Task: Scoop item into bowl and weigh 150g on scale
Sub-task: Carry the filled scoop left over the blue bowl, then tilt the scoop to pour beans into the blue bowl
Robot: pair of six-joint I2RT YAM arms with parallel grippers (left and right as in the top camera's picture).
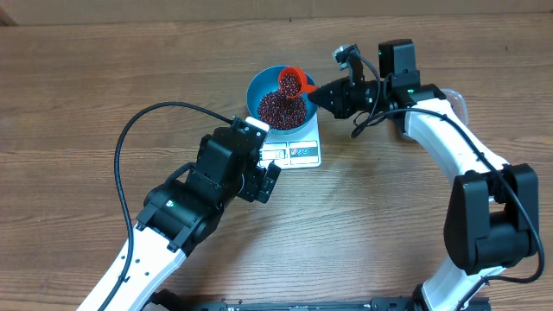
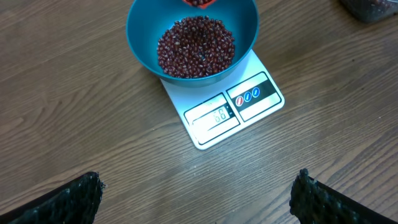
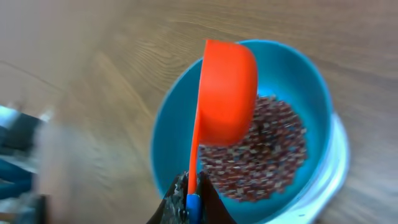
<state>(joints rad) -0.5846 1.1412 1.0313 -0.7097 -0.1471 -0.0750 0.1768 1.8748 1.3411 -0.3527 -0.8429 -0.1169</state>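
The blue bowl (image 1: 259, 86) stands on the white scale (image 1: 302, 152) and holds a heap of dark red-brown beans (image 1: 281, 110). My right gripper (image 1: 316, 93) is shut on the blue-tipped handle of a red scoop (image 1: 291, 82), which hangs tilted over the bowl with some beans in it. From the right wrist I see the scoop (image 3: 227, 93) turned on its side above the beans (image 3: 267, 149), with the right gripper (image 3: 191, 194) clamping the handle. My left gripper (image 2: 199, 199) is open and empty, just in front of the scale (image 2: 249, 106), whose display (image 2: 214, 115) faces it.
A clear plastic tub (image 1: 455, 102) sits behind the right arm. Its corner, with dark beans inside, shows in the left wrist view (image 2: 367, 7). Bare wooden tabletop surrounds the scale. The left arm's black cable loops over the table at left (image 1: 130, 138).
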